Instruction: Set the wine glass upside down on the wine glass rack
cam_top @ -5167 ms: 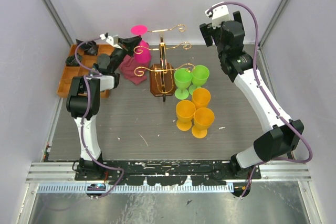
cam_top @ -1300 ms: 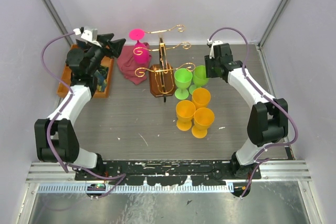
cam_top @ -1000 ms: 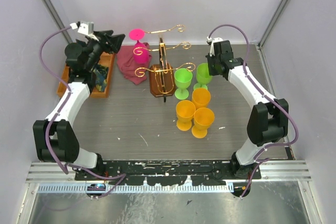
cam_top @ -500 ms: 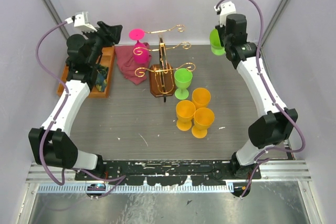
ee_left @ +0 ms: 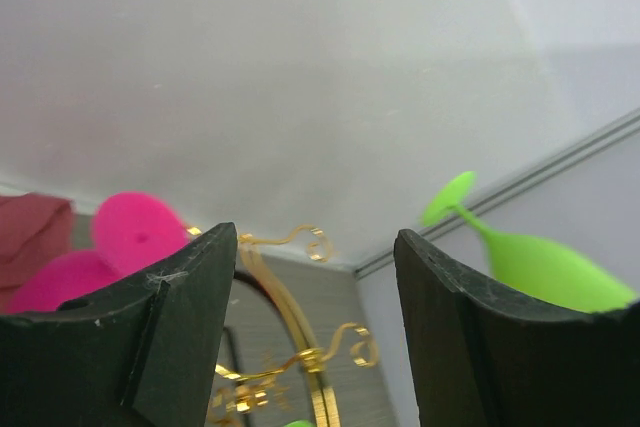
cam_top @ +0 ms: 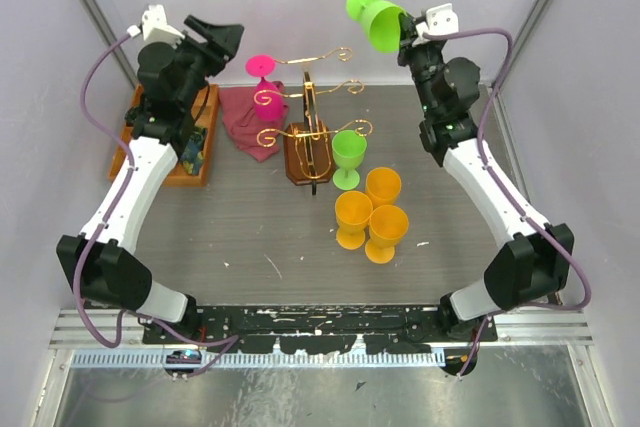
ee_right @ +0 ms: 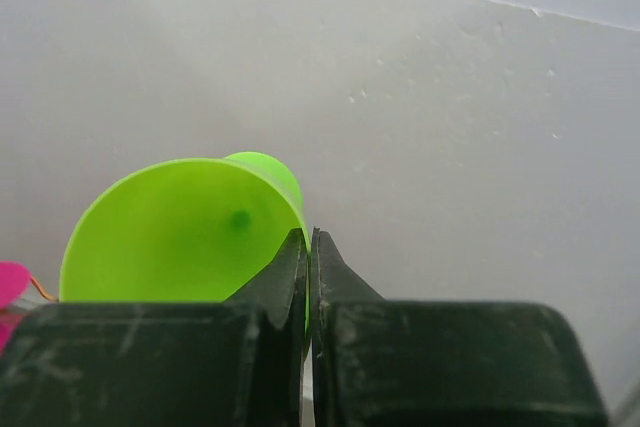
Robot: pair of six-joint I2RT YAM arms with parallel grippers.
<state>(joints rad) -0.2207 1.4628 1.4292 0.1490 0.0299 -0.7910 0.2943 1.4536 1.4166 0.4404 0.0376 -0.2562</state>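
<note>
Nearest in the top view, three orange goblets (cam_top: 370,212) stand bunched together just right of the frame's centre on the grey table (cam_top: 230,227). Just above them a green goblet (cam_top: 348,154) stands upright, close to the right side of the rack (cam_top: 308,137), whose brown base sits at the centre and whose gold scroll arms reach left and right. A maroon cloth (cam_top: 243,119) lies to the left of the rack, and further left the orange tray (cam_top: 140,157) rests by the wall. A pink glass (cam_top: 265,82) sits on the rack's left arms, foot up and bowl below.

My left gripper (cam_top: 222,37) hovers in the upper left of the frame, above the tray and cloth, holding nothing. In its wrist view my two dark fingers (ee_left: 170,317) are spread wide, with the pink glass at the lower left, the gold arms between them, and the green glass off to the right.

My right gripper (cam_top: 403,35) is raised in the upper right of the frame near the back wall. It pinches the wine glass (cam_top: 375,17) by the rim of its bowl. In that wrist view my fingers are pressed nearly together on the thin green wall. The wine glass lies tilted in the air, foot pointing to the upper left and mouth toward my wrist. It is up and to the right of the rack and well apart from it.
</note>
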